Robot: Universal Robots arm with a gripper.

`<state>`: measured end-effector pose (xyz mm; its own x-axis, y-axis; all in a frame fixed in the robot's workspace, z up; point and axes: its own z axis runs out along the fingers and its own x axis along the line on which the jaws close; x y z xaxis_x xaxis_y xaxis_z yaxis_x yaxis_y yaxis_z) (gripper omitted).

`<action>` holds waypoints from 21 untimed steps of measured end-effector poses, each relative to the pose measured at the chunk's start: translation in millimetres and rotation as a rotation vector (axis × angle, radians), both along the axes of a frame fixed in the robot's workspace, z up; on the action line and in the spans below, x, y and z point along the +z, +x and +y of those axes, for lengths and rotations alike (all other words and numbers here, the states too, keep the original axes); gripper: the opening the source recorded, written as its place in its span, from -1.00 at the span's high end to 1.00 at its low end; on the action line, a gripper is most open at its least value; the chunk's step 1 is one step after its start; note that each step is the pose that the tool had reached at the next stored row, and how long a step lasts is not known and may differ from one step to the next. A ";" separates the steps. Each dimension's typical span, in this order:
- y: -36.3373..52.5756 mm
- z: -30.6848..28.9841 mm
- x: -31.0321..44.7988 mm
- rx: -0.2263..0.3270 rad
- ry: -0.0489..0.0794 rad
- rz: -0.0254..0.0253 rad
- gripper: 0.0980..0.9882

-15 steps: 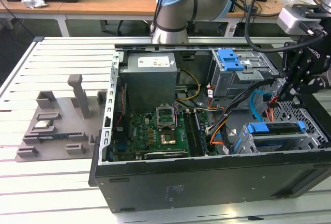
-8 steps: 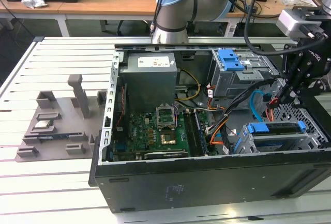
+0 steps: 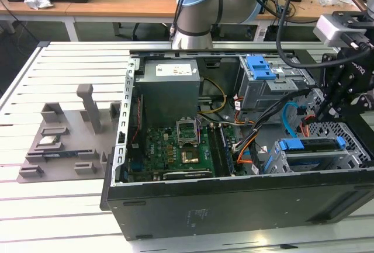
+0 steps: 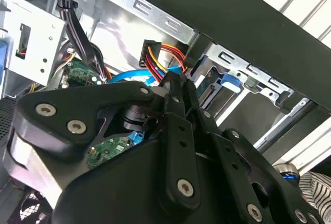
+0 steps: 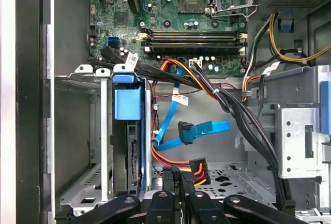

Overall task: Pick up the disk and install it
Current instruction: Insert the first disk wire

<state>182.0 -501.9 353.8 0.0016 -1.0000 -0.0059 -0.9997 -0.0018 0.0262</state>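
Observation:
The disk [image 3: 310, 144] sits edge-up in the drive bay at the case's front corner, on the exterior view's right, its blue bracket on top. In the first wrist view the disk [image 5: 128, 105] stands in the same metal bay, its connector edge facing the case's inside. My gripper [image 3: 323, 115] hangs inside the case just beside that bay. Its black fingers [image 5: 173, 180] are pressed together, with nothing of the disk between them. A power plug [image 5: 197, 167] with red, yellow and orange wires lies right at the tips; in the second wrist view the plug [image 4: 150, 53] is just past the gripper [image 4: 175, 81].
The open black computer case [image 3: 234, 203] lies on a white slatted table. Inside are the motherboard [image 3: 175, 148], a grey power supply [image 3: 169, 86], a blue-topped drive cage [image 3: 261, 69] and a loose blue data cable [image 5: 199, 129]. A grey parts fixture [image 3: 64, 142] stands on the exterior view's left.

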 end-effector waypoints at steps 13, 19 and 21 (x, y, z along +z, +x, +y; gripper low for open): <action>-1.1 -13.3 -0.7 0.000 0.000 -0.0001 0.83; -1.0 -22.5 -1.1 0.000 0.000 -0.0001 0.83; -1.0 -25.9 -1.2 0.000 0.000 0.0000 0.83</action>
<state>181.0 -527.8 352.6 0.0016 -1.0000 -0.0059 -0.9997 -0.0017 0.0261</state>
